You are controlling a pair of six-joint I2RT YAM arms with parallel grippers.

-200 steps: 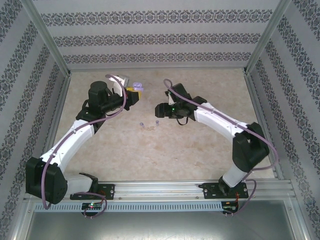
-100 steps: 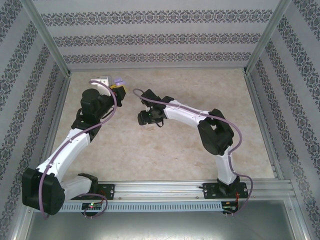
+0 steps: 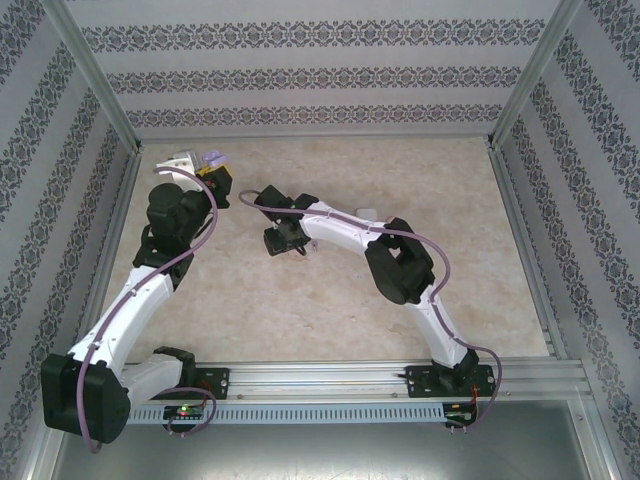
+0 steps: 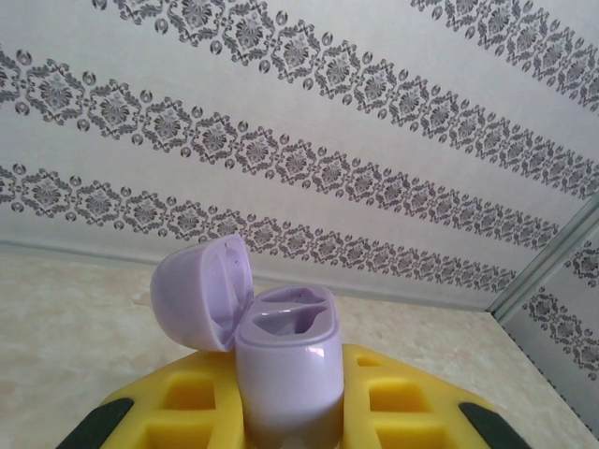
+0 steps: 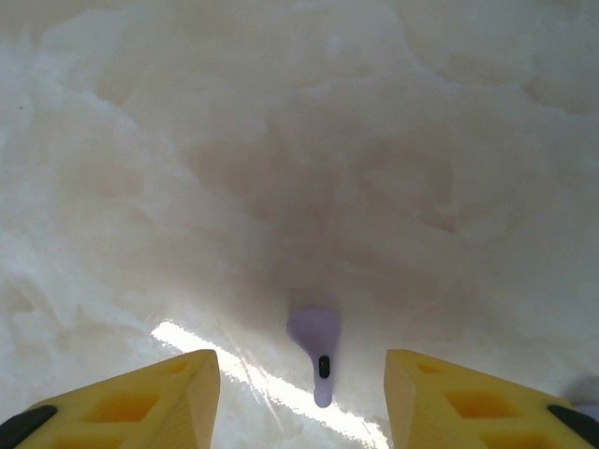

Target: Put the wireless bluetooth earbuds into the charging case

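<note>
Earbud (image 5: 318,348) lies between fingers of half-open right gripper (image 5: 301,376), pointed down; raised left gripper (image 4: 290,413) clamps lilac case (image 4: 285,360)

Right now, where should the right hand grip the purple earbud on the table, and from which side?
Probably at the neck where the round head meets the stem, coming straight down. The earbud lies flat on the table, its stem running along the gap between the fingers of the right hand, so they can close on its two sides.

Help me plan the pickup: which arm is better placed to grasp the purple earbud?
Right: the right end effector hovers open astride the earbud; the left end effector is shut on the open lilac case.
</note>
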